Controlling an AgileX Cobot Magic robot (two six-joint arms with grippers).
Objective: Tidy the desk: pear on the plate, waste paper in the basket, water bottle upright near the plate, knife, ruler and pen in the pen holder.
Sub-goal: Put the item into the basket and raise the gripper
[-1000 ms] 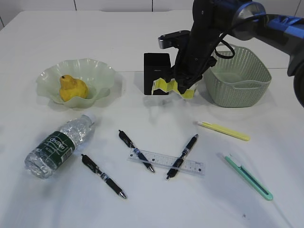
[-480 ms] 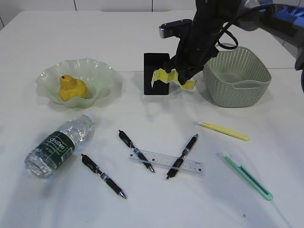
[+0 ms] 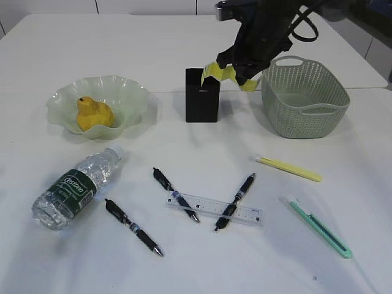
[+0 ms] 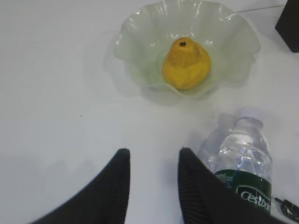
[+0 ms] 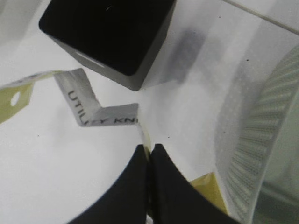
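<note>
Above the gap between the matte black square pen holder (image 3: 202, 95) and the sage-green woven-look basket (image 3: 304, 97), the right gripper (image 3: 239, 72) hangs pinched shut on the bright yellow zigzag waste paper (image 3: 228, 73). To their left sits the pale green ruffled glass plate (image 3: 128, 98) holding the yellow pear (image 3: 93, 114). Nearer lie the clear water bottle (image 3: 75, 187) on its side, three black pens (image 3: 175, 195), a transparent ruler (image 3: 214, 209), a yellow knife (image 3: 289, 168) and a teal knife (image 3: 320, 227). The left gripper (image 4: 152, 186) stands partly open, empty, over the white desk (image 4: 51, 116). A second ago the strip hung lower, level with the holder's front; now it is higher and nearer the basket rim.
</note>
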